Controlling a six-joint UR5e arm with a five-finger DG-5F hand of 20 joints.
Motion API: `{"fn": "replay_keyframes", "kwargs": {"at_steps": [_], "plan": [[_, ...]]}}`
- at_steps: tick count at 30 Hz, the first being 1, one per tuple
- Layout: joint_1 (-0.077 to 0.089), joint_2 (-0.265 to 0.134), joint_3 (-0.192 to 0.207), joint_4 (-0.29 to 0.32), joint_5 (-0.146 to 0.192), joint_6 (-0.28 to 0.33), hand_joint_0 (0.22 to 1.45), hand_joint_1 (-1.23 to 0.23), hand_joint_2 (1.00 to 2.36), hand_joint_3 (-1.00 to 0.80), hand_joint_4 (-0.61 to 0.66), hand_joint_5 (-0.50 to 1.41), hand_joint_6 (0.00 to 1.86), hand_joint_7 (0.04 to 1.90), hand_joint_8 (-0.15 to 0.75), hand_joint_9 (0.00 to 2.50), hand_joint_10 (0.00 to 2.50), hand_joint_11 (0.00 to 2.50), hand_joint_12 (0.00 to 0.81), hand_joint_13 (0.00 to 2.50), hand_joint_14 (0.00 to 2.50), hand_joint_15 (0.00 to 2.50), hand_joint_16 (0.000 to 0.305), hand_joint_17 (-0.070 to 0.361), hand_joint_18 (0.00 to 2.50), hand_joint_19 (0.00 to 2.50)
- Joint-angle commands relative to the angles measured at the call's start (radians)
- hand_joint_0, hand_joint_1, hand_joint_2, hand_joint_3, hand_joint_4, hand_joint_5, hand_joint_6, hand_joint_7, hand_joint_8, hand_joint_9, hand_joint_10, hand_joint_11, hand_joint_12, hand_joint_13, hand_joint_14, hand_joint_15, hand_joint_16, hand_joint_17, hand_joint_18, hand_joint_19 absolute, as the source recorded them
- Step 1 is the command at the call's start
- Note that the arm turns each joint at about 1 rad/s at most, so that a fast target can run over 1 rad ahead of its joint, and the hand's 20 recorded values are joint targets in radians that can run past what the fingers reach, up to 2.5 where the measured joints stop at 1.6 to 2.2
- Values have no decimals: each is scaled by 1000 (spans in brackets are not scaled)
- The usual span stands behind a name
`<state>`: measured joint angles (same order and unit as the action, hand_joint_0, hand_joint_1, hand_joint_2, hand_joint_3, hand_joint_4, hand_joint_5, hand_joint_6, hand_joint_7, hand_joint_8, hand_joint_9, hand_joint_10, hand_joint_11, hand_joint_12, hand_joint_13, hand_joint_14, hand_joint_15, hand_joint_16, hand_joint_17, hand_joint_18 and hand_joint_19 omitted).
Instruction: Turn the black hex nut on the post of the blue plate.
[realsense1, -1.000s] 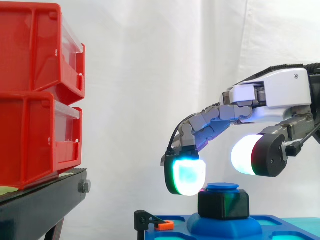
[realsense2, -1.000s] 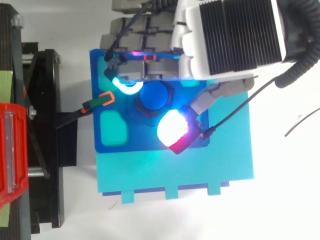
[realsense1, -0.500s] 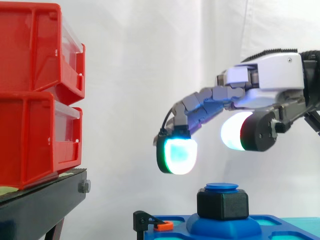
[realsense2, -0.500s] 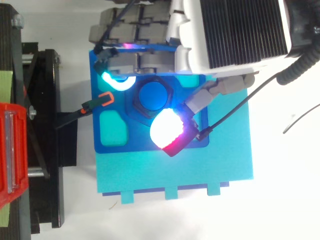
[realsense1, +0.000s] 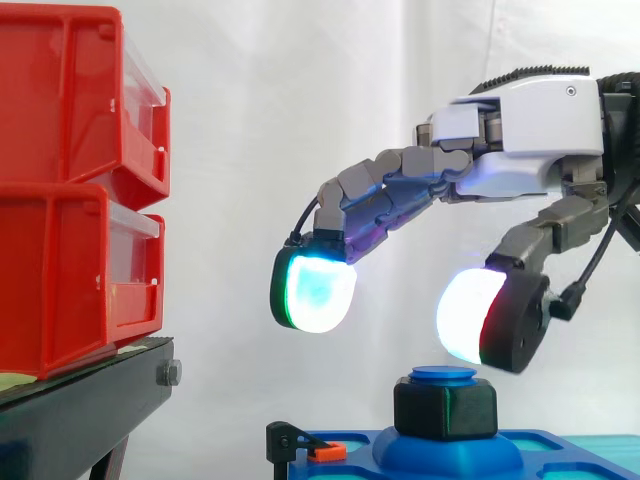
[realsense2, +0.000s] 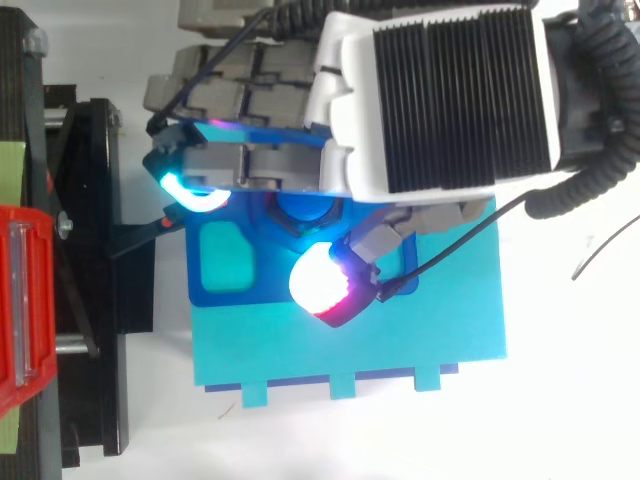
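The black hex nut (realsense1: 445, 408) sits on the blue post (realsense1: 443, 374) of the blue plate (realsense1: 400, 447). My hand (realsense1: 530, 140) hovers above it, open and touching nothing. Its fingers reach left and down, and their cyan-green pad (realsense1: 313, 290) hangs left of the nut and well above it. The white-glowing thumb pad (realsense1: 478, 318) hangs just over the post's right side. From above, the hand (realsense2: 440, 100) covers most of the plate (realsense2: 270, 285). A part of the nut (realsense2: 300, 212) shows between the fingers and the thumb.
Two stacked red bins (realsense1: 70, 180) stand on a black stand (realsense1: 80, 410) at the left. A small clamp with an orange tip (realsense1: 328, 451) grips the plate's left edge. The plate rests on a cyan base (realsense2: 400, 340).
The hand has lifted off the nut's height and shifted left. Fingers and thumb have spread wider apart, and the thumb pad has dropped back down over the post.
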<state>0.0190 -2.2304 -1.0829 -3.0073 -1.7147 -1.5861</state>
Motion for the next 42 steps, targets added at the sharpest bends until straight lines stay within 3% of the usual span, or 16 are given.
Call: {"fn": "replay_keyframes", "kwargs": {"at_steps": [1, 6, 15, 22, 28, 42], "plan": [[7, 0, -2, -2, 12, 0, 407, -765, 1000, -500, 232, -205, 503, 932, 284, 354, 0, 41, 404, 416, 3, 65, 61, 137, 403, 193], [15, 0, -2, -10, 15, 0, 415, -799, 1000, -500, 224, -207, 503, 932, 278, 343, 0, 38, 396, 410, 1, 61, 60, 135, 400, 192], [27, 2, -20, -13, 66, 0, 414, -852, 1000, -500, 226, -208, 502, 938, 278, 338, 0, 50, 397, 415, 1, 69, 60, 135, 427, 197], [30, 0, -23, -15, 72, 0, 432, -880, 1000, -500, 220, -210, 503, 940, 275, 342, 0, 49, 390, 421, 1, 66, 59, 132, 429, 201], [32, 0, -49, -7, 72, 0, 438, -871, 1000, -500, 221, -211, 503, 954, 272, 341, 0, 50, 388, 421, 3, 66, 58, 131, 429, 203], [35, 0, -51, -10, 73, -2, 457, -834, 1000, -500, 218, -209, 502, 976, 269, 336, 2, 39, 384, 417, 0, 62, 56, 126, 418, 207]]}}
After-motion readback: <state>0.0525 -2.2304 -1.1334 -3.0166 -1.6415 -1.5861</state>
